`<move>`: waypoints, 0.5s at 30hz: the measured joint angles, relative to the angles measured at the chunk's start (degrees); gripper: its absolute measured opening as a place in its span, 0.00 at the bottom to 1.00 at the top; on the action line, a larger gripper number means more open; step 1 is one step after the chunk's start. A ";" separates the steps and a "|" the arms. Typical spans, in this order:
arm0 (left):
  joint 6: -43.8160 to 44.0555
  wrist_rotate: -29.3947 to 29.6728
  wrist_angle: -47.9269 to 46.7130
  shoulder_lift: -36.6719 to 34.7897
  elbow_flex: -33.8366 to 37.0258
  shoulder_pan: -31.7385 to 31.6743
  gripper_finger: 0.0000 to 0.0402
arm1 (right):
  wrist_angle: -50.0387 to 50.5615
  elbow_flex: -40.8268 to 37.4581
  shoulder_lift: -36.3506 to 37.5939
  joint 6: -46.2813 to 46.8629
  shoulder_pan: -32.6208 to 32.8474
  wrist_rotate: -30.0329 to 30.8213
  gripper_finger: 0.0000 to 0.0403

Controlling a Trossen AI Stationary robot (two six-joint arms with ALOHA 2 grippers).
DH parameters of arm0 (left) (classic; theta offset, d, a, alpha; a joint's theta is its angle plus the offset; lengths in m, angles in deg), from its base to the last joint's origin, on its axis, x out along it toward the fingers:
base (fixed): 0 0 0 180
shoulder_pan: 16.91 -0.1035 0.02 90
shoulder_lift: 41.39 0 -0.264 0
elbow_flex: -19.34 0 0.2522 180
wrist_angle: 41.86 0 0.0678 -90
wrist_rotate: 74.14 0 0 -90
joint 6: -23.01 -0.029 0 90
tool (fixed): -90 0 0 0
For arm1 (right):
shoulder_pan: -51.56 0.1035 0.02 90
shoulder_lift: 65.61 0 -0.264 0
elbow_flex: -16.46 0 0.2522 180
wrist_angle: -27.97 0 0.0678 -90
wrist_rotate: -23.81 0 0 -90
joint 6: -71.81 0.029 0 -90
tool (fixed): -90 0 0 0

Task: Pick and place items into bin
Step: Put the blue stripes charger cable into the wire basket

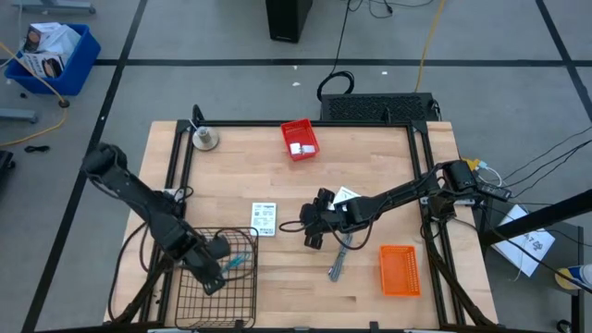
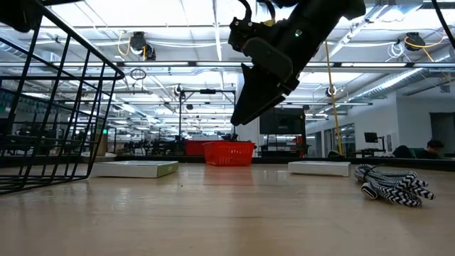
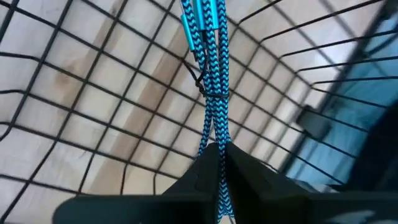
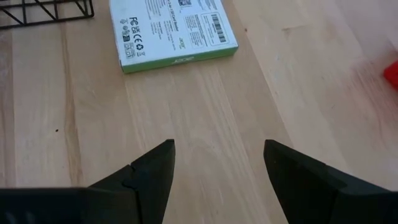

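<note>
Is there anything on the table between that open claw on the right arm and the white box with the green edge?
Nothing. In the right wrist view only bare wood lies between the right tool and the white box.

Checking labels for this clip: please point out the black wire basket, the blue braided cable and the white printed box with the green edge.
Black wire basket (image 1: 215,301): high view, on a floor wire.
Blue braided cable (image 3: 212,102): left wrist view, on its doubled braid.
White printed box with the green edge (image 4: 172,30): right wrist view, on its printed top face.
</note>
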 joint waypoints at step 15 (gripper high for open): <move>-4.39 2.72 0.21 1.82 0.00 -1.73 0.26 | -0.40 0.00 -0.01 0.00 -0.02 -0.26 0.59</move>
